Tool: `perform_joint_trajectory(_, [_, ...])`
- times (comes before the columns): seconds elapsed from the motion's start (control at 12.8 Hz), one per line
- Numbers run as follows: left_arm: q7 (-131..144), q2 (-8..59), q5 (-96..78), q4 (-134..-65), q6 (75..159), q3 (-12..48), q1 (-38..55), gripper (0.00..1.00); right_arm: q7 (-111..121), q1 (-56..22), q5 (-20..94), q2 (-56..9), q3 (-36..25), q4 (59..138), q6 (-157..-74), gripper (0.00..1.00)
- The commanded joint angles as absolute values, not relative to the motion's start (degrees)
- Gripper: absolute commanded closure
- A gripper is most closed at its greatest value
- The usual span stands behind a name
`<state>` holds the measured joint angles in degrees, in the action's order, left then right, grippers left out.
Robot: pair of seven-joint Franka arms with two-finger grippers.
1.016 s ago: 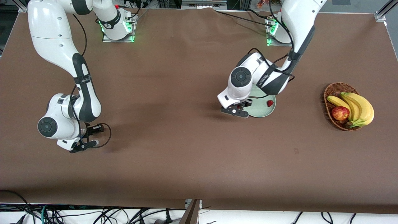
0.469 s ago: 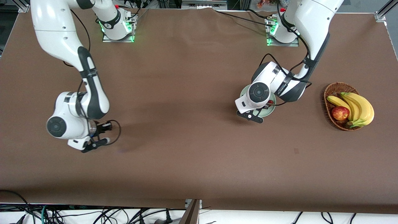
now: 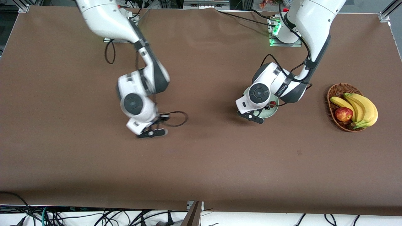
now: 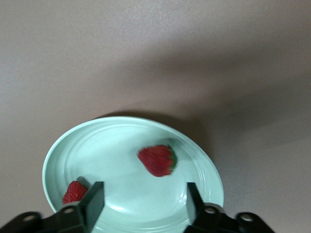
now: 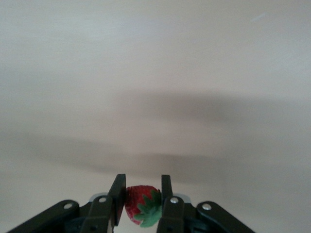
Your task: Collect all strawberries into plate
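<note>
Over the bare brown table (image 3: 201, 163), toward the right arm's end, the right gripper (image 5: 141, 201) is carrying the third strawberry (image 5: 142, 205) clamped between its fingers — its next move calls for crossing to the plate (image 4: 63, 150) and letting go above it. Above that mint-green plate the left gripper (image 4: 141, 204) is hovering with jaws apart, two strawberries (image 4: 158, 160) lying inside — it should clear away. Toward the left arm's end, a wicker basket (image 3: 333, 91) is holding bananas (image 3: 361, 108) and an apple (image 3: 343, 114).
</note>
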<state>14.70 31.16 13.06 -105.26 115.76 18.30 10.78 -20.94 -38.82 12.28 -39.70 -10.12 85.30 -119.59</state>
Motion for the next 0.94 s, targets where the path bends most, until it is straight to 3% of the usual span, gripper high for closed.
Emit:
perform_joint_trajectory(0.0, [14.06,29.97,14.24,-105.03,114.79,18.54,10.20,0.00,-32.04,-41.12,18.52,-42.01,-7.31,83.41,-125.04,0.89])
perform_joint_trajectory(0.47, [12.67,28.48,13.54,-104.68,113.47,18.98,6.42,0.00,-45.60,-47.01,20.21,-47.98,-2.20,83.15,-141.93,0.84])
perform_joint_trajectory(0.55, [10.92,28.48,13.45,-104.50,113.47,18.98,6.24,0.00,-46.40,-47.72,20.13,-48.42,-2.28,82.88,-142.12,0.52])
perform_joint_trajectory(0.62, [9.94,28.48,13.45,-103.89,113.47,18.98,5.54,0.00,-46.15,-48.16,19.52,-48.43,-2.29,82.88,-142.29,0.01])
perform_joint_trajectory(0.86, [9.67,28.48,8.11,-103.54,113.47,18.99,5.45,0.00,-45.44,-47.20,13.30,-46.33,-3.60,81.57,-138.37,0.00])
